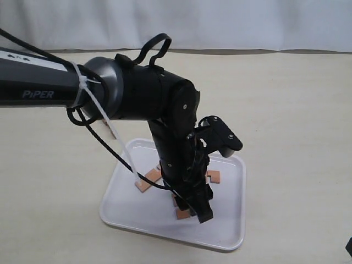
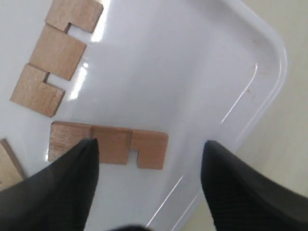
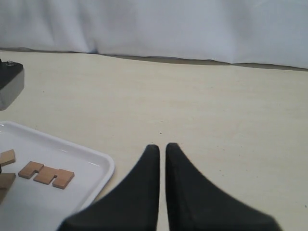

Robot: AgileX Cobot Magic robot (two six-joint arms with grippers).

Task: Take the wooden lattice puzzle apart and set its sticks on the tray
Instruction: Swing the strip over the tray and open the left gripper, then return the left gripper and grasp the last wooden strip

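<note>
The left gripper [image 2: 149, 168] hangs jaws apart and empty over the large white plastic tray [image 1: 231, 234] near the worktop's front edge; a straight lift would avoid disturbing the flat reddish-brown notched wooden sticks [image 2: 108, 144]. Three show clearly, all apart. The right gripper [image 3: 162, 159] idles closed.

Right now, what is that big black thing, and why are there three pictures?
It's a robot arm with a pincher at its tip, called a gripper. One picture comes from a camera watching the whole table. There the left gripper hangs over a white tray. The other two come from little cameras on the robot's two wrists. The left wrist camera looks down between open fingers at wooden sticks lying on the tray. The right gripper is shut, off to the side over the table, not the tray. Neither gripper holds anything.
</note>
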